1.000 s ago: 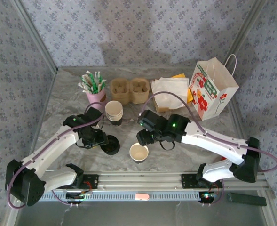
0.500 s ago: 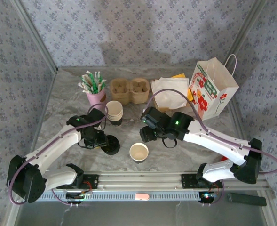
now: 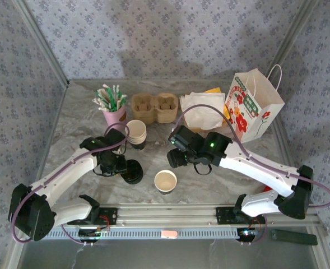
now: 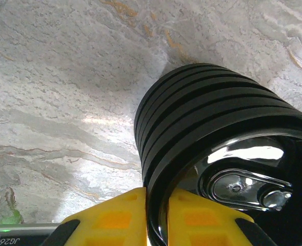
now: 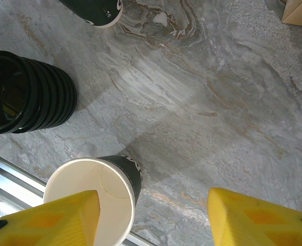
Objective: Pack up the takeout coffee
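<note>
Left gripper is tighter than a second ago; right arm is slightly farther back.
On the grey marbled table, between blue floral walls, it pinches the rim of the top lid on the lid stack; right gripper hangs open near the lidless coffee cup. Bag print unreadable.

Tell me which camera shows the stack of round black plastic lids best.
Right wrist: nearly the whole stack, side on. Left wrist crops it, left gripper pinching the top lid. Top external: a small dark disc.

Soft light, glare on black lid
</note>
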Controlling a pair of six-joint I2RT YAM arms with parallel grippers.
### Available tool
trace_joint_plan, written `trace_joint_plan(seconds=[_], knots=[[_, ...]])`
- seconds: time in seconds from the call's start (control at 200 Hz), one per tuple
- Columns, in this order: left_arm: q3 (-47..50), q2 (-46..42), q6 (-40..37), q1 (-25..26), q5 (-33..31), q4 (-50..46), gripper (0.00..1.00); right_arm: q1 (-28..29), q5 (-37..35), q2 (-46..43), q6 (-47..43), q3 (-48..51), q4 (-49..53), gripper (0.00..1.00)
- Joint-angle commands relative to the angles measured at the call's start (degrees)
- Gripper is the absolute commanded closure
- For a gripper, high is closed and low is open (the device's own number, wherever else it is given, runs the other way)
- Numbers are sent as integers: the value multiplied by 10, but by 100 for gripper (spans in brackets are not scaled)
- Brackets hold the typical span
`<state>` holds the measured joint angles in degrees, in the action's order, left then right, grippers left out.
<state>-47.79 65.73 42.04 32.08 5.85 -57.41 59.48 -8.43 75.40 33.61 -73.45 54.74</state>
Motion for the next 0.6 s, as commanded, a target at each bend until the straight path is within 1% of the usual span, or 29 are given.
trace_joint_plan(seconds=[0.0, 0.21, 0.37, 0.46, 0.595], knots=[[-33, -14, -8, 6, -9, -27, 86, -4, -18, -13, 7, -14, 14, 41], [-56, -28, -13, 6, -10, -53, 86, -10, -21, -19, 1, -24, 21, 41], [-90, -38, -24, 6, 0, -76, 86, -37, -4, -38, -4, -45, 25, 40], [-113, -45, -32, 6, 20, -80, 86, -69, 36, -55, -5, -58, 17, 39], [-150, -54, -43, 6, 86, -63, 87, -131, 140, -88, -18, -67, -17, 38]])
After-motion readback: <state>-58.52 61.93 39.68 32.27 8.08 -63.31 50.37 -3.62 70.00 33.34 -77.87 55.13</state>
